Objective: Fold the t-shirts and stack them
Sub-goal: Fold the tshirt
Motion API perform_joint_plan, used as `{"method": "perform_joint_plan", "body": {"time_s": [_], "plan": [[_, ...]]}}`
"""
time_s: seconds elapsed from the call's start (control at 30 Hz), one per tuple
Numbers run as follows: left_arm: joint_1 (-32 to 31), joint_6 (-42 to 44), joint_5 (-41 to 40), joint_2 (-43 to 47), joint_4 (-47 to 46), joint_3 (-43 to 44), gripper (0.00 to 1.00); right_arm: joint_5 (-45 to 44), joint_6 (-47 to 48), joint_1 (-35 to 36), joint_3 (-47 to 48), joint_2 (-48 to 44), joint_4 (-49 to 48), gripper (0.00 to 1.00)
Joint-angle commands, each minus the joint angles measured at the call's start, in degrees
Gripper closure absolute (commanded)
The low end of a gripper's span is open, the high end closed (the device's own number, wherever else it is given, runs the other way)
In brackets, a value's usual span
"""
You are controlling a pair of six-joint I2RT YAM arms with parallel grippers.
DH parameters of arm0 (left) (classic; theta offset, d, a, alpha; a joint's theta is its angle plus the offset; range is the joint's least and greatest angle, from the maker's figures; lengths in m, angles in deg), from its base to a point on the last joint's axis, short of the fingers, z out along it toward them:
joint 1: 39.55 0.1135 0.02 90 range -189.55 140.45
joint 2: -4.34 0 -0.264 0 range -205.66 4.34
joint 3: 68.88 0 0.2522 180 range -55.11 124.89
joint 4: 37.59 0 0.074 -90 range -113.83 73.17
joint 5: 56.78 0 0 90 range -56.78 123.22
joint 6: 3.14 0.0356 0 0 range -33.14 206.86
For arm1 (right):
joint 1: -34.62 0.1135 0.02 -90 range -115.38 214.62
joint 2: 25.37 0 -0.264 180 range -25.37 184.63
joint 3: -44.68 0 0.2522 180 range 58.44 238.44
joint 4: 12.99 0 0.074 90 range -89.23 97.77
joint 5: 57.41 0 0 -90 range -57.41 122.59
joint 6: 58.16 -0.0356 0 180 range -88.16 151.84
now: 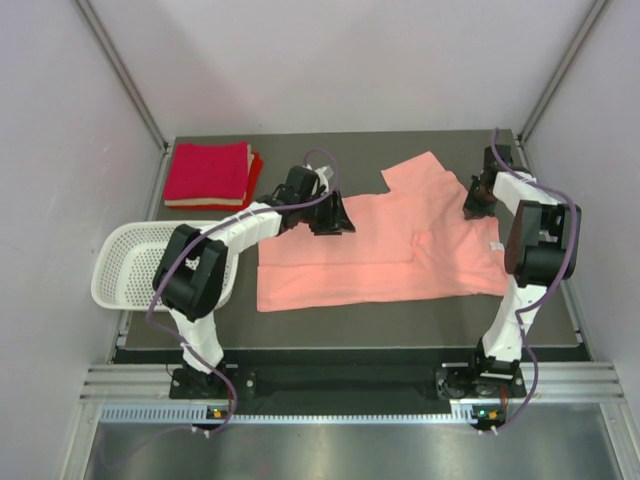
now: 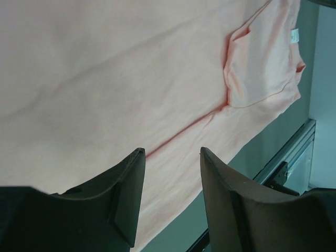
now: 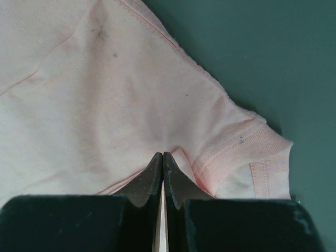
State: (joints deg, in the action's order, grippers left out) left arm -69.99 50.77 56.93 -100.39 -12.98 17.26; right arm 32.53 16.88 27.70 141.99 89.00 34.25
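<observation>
Top external: basket [image 1: 128,262] beside left arm [image 1: 215,262].

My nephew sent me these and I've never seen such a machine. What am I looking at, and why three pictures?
Two robot arms are bolted to a table. The overhead picture shows everything: a pink t-shirt spread flat, a stack of folded red t-shirts at the far left, and a white basket. The other two pictures come from cameras on each wrist. The left hand is open above the pink cloth. The right hand is shut, pinching the shirt near its collar.
</observation>
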Motion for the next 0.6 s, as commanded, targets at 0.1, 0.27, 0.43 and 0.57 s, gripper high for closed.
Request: {"method": "perform_joint_plan", "body": {"time_s": [0.1, 0.27, 0.43, 0.57], "plan": [[-2.0, 0.5, 4.9, -5.7, -8.2, 7.4, 0.49, -1.2, 0.9, -0.2, 2.0, -4.1, 0.0, 0.95], [-5.3, 2.5, 6.4, -11.5, -9.6, 14.5, 0.49, 6.7, 4.2, -1.5, -0.8, -7.0, -2.7, 0.72], [-9.1, 5.2, 3.6, -18.6, -5.8, 23.8, 0.5, 11.9, 5.9, -3.7, 0.1, -5.8, -1.8, 0.69], [-10.7, 5.2, 2.2, -23.9, -6.4, 29.6, 0.5, 13.3, 6.2, -5.5, 0.6, -4.5, -0.8, 0.69]]}}
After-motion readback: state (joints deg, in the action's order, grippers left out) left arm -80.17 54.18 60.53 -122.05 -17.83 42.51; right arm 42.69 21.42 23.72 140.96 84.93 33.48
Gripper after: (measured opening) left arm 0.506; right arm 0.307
